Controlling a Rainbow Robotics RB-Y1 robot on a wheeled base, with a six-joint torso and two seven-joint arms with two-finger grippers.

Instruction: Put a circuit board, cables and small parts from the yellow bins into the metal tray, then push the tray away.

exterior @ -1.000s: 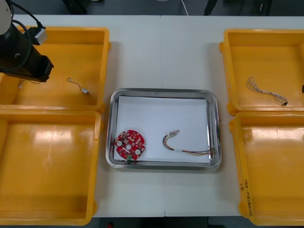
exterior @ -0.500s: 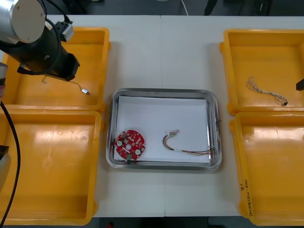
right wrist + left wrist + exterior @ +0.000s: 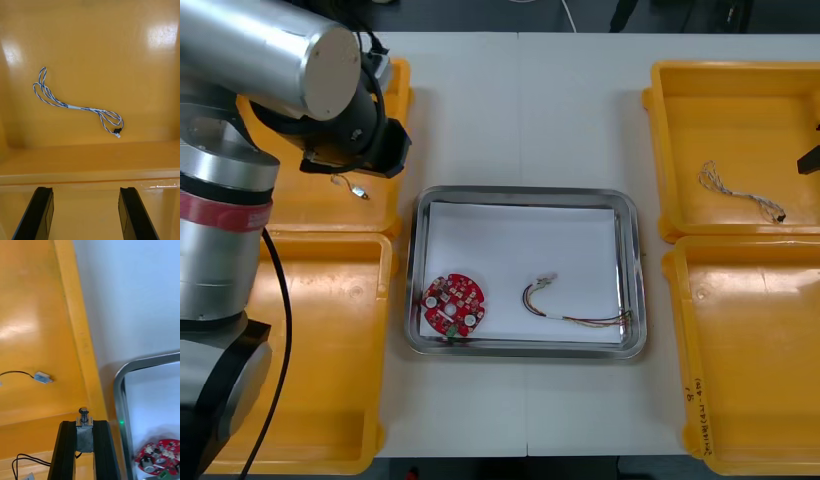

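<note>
Left arm [image 3: 280, 60] reaches in from the left, its wrist above the right-hand side of the far-left yellow bin [image 3: 398, 75].

Left gripper [image 3: 85, 424]: fingers clamped on a small metal part [image 3: 85, 438], which stands upright between them with a round pin end sticking out past the tips. In the left wrist view I see it held in the air over that bin's right wall, close to the far-left corner of the metal tray [image 3: 520, 191].

Another small metal part with a thin black cable [image 3: 42, 377] lies on the floor of the same bin.

Tray sits mid-table between the bins, white inside. The round red circuit board [image 3: 454, 305] lies in its near-left corner. The red and yellow cable [image 3: 575, 308] lies to the right of the board, well apart from it, its end reaching the tray's right wall.

Right gripper [image 3: 86, 215]: fingers spread wide, nothing between them. It hangs above the far-right yellow bin [image 3: 740, 100], at its right side. The twisted blue and white cable [image 3: 80, 107] lies loose on that bin's floor, well beyond the fingertips.
</note>
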